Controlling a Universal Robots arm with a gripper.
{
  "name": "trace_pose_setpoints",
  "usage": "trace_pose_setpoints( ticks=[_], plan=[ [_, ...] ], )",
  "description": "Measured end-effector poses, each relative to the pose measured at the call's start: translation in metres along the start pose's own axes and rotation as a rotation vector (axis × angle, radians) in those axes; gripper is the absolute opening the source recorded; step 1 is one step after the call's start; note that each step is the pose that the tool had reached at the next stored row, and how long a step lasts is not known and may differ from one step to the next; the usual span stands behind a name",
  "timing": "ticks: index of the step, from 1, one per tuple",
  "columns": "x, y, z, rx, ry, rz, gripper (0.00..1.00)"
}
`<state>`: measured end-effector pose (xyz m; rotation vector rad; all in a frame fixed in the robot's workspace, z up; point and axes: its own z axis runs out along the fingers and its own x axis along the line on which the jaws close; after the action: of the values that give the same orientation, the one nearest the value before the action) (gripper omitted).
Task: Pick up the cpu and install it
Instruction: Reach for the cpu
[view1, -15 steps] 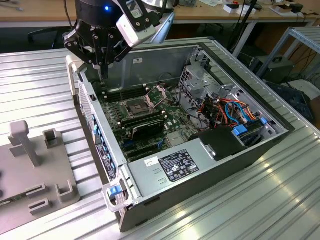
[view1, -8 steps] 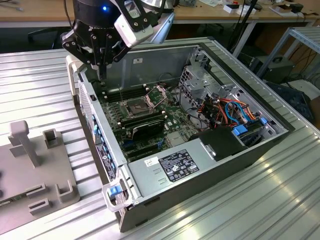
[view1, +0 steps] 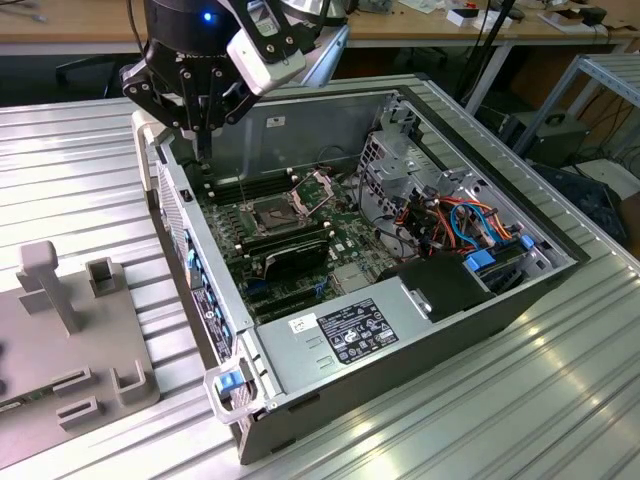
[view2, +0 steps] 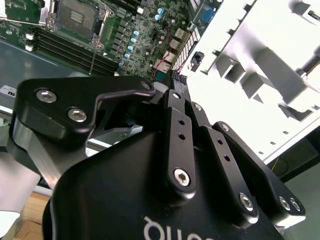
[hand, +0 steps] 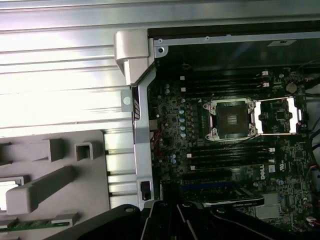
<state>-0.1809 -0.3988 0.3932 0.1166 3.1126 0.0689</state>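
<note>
Hanging above a corner of the open computer case (view1: 300, 130), the tool (view1: 205, 150) points straight down near the case wall. It sits high, likely so it does not bump the metal edge. The tool is closed and holds nothing.

The case lies flat on the ribbed metal counter (view1: 80, 160) with its side off. That way the green board (view1: 340, 245) faces up and the tool can reach in from above. On the board is the socket (hand: 232, 120). Its metal frame (hand: 280, 117) is flipped open beside it, so a chip can be set straight in. The socket's middle looks dark and bare, so the cpu seems not to be in yet. Long black sticks (hand: 225, 152) lie in rows on both sides of the socket.

On the exterior view's left, a grey tray (view1: 110, 350) rests on the counter beside the case. Its pockets and posts keep parts in fixed spots. In the first wrist view a pale square (hand: 5, 189) sits in one pocket, partly cut off. It may be the cpu, but that is only a guess.
</note>
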Motion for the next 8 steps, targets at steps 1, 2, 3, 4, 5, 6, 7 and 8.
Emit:
trace_pose_setpoints(
  ticks=[1,2,3,4,5,6,7,8],
  plan=[
    [0.0003,0.0000,0.0000,0.0000,-0.0001,0.000,0.11],
    [0.0008,-0.0001,0.0000,0.0000,-0.0001,0.000,0.11],
    [0.0011,-0.0001,0.0000,0.0000,0.0000,0.000,0.11],
    [0.0013,-0.0001,-0.0001,0.0000,0.0000,0.000,0.11],
    [0.0016,-0.0001,-0.0001,0.0000,0.0000,0.000,0.11],
    [0.0018,-0.0001,0.0000,0.0000,0.0000,0.000,0.11],
    [0.0020,-0.0002,0.0000,-0.0001,0.0000,0.000,0.11],
    [0.0022,-0.0002,-0.0001,0.0000,0.0000,0.000,0.11]
  ],
)
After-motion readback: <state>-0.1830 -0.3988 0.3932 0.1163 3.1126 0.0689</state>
